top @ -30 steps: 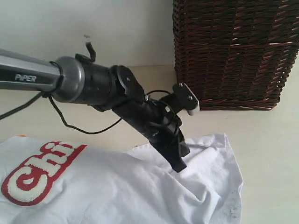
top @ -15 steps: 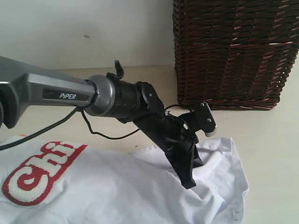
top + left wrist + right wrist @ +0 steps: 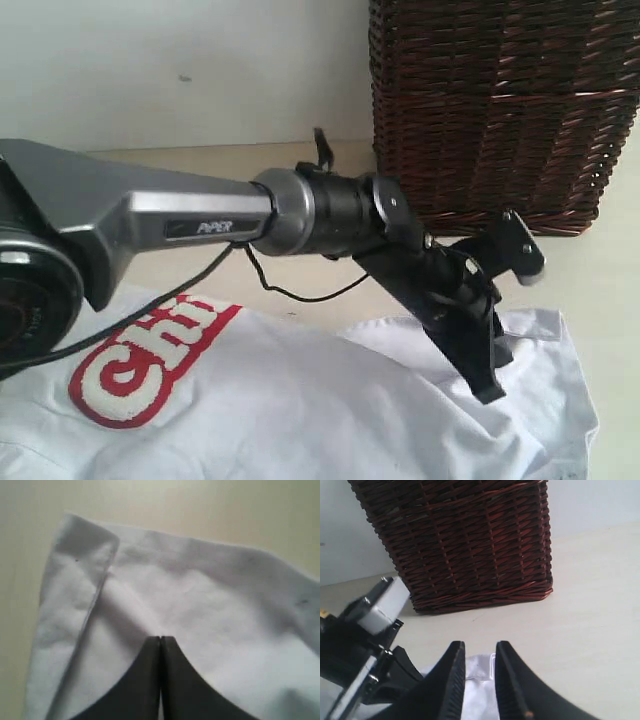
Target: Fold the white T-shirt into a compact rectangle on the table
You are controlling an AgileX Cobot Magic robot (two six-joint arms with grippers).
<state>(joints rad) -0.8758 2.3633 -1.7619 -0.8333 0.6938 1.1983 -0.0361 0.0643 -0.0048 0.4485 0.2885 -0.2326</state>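
White T-shirt (image 3: pixel 300 400) dragged rightward, clamped between left gripper (image 3: pixel 160 640) fingers; right gripper (image 3: pixel 480 647) fingers parted; wicker basket (image 3: pixel 500 110) interior unseen.

Home-like setup w/ wicker basket (image 3: pixel 505 110), cream table (image 3: pixel 600 285) (plain wall (image 3: pixel 200 60) behind).

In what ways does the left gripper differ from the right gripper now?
The left gripper has its jaws pressed together; the right gripper has a gap between its jaws. The left gripper pinches the white T-shirt; the right gripper holds nothing. Both are dark.
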